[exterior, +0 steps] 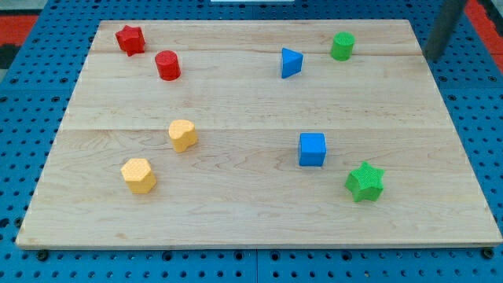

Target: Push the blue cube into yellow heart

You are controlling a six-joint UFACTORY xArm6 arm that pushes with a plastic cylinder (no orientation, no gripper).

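Nearest the view's bottom sit the green star [365, 181] and the yellow hexagon [138, 174], both resting on the wooden desk [251, 224]. My tip [434, 55] is at the view's top right, just past the desk's right edge, well apart from every block; the end effector is a plain rod, so it has no jaws to spread or press together and it touches nothing. From my tip, the green cylinder [343, 45] is the closest block, toward the view's left at about the same height. The blue cube [312, 149] lies down and to the left of my tip, just up-left of the green star. The yellow heart [182, 134] sits farther left again, well apart from the cube. A blue triangular block [291, 62] stands left of the green cylinder, and the red cylinder [167, 65] and red star [130, 39] lie far off at the view's top left.
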